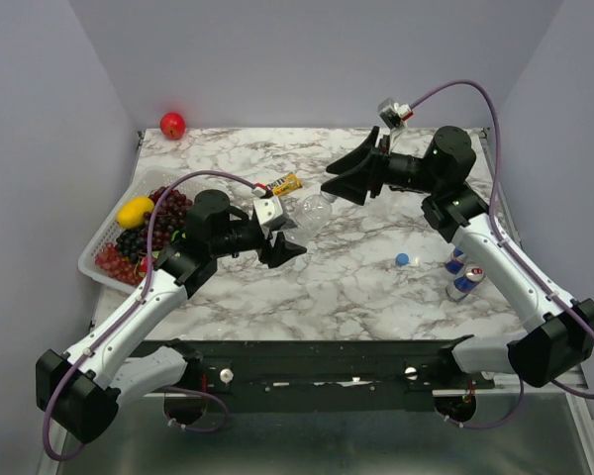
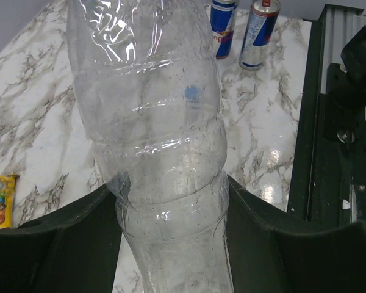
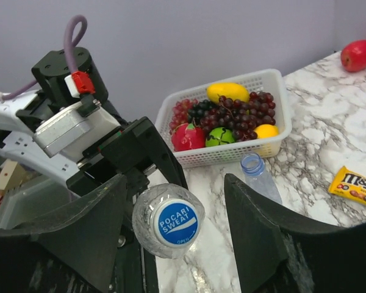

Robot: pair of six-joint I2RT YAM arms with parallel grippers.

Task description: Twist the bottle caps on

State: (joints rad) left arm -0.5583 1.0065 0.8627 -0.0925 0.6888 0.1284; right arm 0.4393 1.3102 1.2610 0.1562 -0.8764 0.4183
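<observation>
**Right claw.** The right claw (image 3: 177, 183) stands open and holds nothing. Its fingers flank the fitted cap (image 3: 177, 223) with a gap on each side, and neither pad touches the cap.

**Left claw.** The left claw (image 2: 169, 186) is closed on the lower body of the wide clear bottle (image 2: 152, 122). It holds the bottle clear of the bench (image 1: 356, 287), with the neck pointed at the right claw.

**Fitted cap.** The blue cap sits square on the neck of the wide clear bottle. Whether the thread is fully tightened cannot be told.

**Items around the wide clear bottle.**
- The slim bottle (image 3: 260, 178) lies on the bench between the wide clear bottle and the fruit basket (image 3: 232, 155). Its neck is open and it has no cap.
- A loose cap (image 1: 403, 259) rests on the bench on the other side of the wide clear bottle, towards the drink cans (image 1: 462, 274). It is near the cans but not touching them.

**Task status (judgement).**
- One bottle of three appears capped.
- The slim bottle is not yet capped, and the loose cap is the likely part for it.
- A third bottle and a third cap cannot be located in any view.
- Roughly one third of the task is done. The held bottle has not yet been set down.
</observation>
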